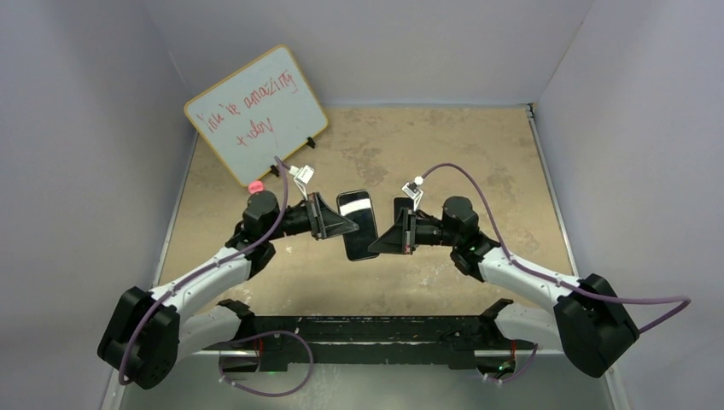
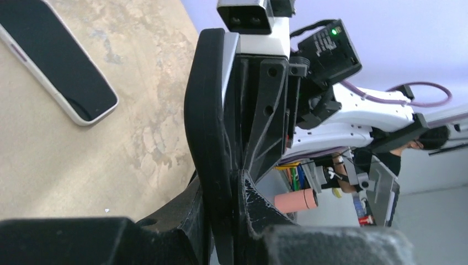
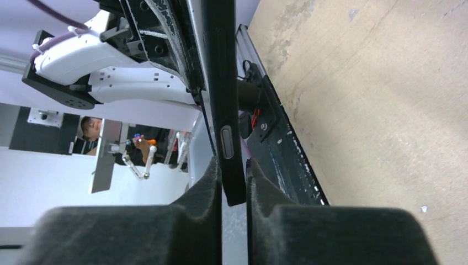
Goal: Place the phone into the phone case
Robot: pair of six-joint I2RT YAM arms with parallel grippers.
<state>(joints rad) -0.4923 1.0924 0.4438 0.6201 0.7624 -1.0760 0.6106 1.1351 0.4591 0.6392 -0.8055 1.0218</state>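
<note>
Left claw (image 2: pixel 223 190) is pinched tight on one long side of the phone case (image 2: pixel 208 127), and right claw (image 3: pixel 233 176) is clamped on the other long side. We're holding it flat above the table (image 2: pixel 138 110). The phone (image 2: pixel 55 61) lies flat nearby, screen up, not in the case yet.

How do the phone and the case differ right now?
Pose: the phone lies flat on the table, screen up; the case is held flat, off the table.
Contact: nothing touches the phone; the left pincer and right pincer are both shut on the case, one on each long side.
Finish: the phone is glossy with a pale rim; the case is glossy with a black rim.
Shared: both are slim and phone-shaped.
</note>
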